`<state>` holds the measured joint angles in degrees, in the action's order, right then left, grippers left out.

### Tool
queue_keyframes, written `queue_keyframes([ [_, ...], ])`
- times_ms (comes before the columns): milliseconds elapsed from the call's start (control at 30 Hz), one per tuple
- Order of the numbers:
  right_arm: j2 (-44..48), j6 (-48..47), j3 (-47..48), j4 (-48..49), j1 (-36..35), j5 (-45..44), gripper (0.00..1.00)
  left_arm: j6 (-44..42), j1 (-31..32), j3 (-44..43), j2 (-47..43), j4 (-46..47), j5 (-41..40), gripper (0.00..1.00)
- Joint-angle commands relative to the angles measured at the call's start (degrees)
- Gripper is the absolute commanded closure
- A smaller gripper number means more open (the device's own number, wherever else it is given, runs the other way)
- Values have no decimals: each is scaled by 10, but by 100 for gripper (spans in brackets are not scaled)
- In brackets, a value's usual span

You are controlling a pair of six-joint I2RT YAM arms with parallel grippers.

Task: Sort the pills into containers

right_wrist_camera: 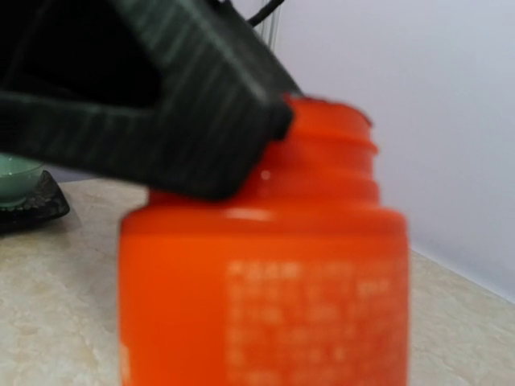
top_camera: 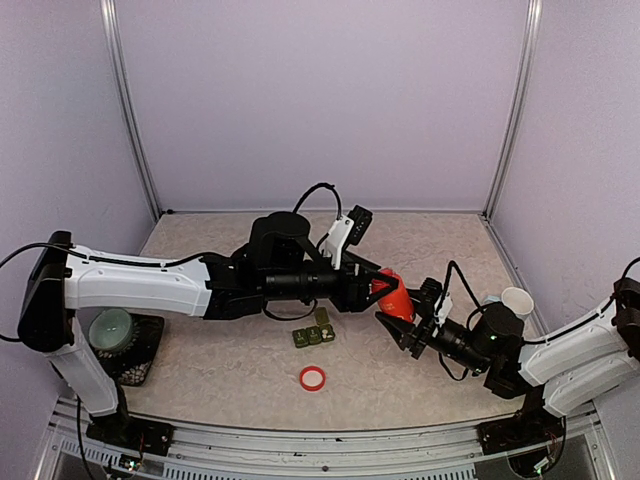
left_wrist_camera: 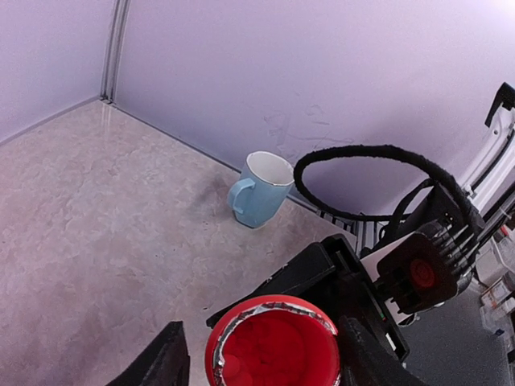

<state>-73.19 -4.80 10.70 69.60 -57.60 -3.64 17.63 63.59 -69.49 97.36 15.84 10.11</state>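
Observation:
An open red pill bottle (top_camera: 393,296) hangs tilted above the table, and my right gripper (top_camera: 402,318) is shut on its base. In the right wrist view the bottle (right_wrist_camera: 265,273) fills the frame and hides my own fingers. My left gripper (left_wrist_camera: 265,354) straddles the bottle's open mouth (left_wrist_camera: 273,346), still open. One of its fingers (left_wrist_camera: 366,354) is against the rim and the other (left_wrist_camera: 161,362) stands a little off it. That touching finger (right_wrist_camera: 161,104) lies on the neck. No pills can be made out inside. The dark green containers (top_camera: 313,333) sit on the table below the left arm.
A red cap ring (top_camera: 312,378) lies in front of the containers. A pale blue mug (top_camera: 516,300) stands by the right wall, also in the left wrist view (left_wrist_camera: 261,190). At the far left a green bowl (top_camera: 110,328) rests on a black mat (top_camera: 145,350).

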Motion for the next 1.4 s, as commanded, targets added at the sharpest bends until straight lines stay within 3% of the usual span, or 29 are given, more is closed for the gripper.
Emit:
queue_keyframes([
  [0, 1, 8, 6, 10, -4, 0, 62, -7, 3, -11, 6, 8, 2, 48],
  [133, 1, 9, 6, 10, -5, -8, 60, -3, 3, -12, 10, 9, 7, 62],
  [300, -3, 10, 15, -1, -5, -19, 49, 2, 4, -13, 14, 12, 7, 63],
  [400, -9, 13, 27, -28, -4, -22, 28, 3, 4, -15, 15, 6, -5, 63],
  [433, -10, 15, 30, -34, -5, -24, 5, 3, 3, -16, 16, 3, -10, 63],
  [467, -11, 16, 30, -37, -4, -26, 1, 1, 3, -18, 16, 0, -16, 63],
  [600, 12, 25, 20, -58, -4, -43, 0, -6, 1, -27, 30, -18, -35, 63],
  [767, 100, 51, 8, -174, -4, -64, 0, -23, 2, -36, 61, -35, -70, 62],
  [1100, 372, 150, 15, -544, -4, -150, 0, -42, 5, -54, 138, -50, -139, 62],
  [1233, 435, 168, 17, -592, -4, -164, 0, -48, 15, -75, 176, -59, -172, 62],
  [1367, 413, 169, 29, -596, -4, -158, 0, -55, 25, -93, 199, -67, -200, 59],
])
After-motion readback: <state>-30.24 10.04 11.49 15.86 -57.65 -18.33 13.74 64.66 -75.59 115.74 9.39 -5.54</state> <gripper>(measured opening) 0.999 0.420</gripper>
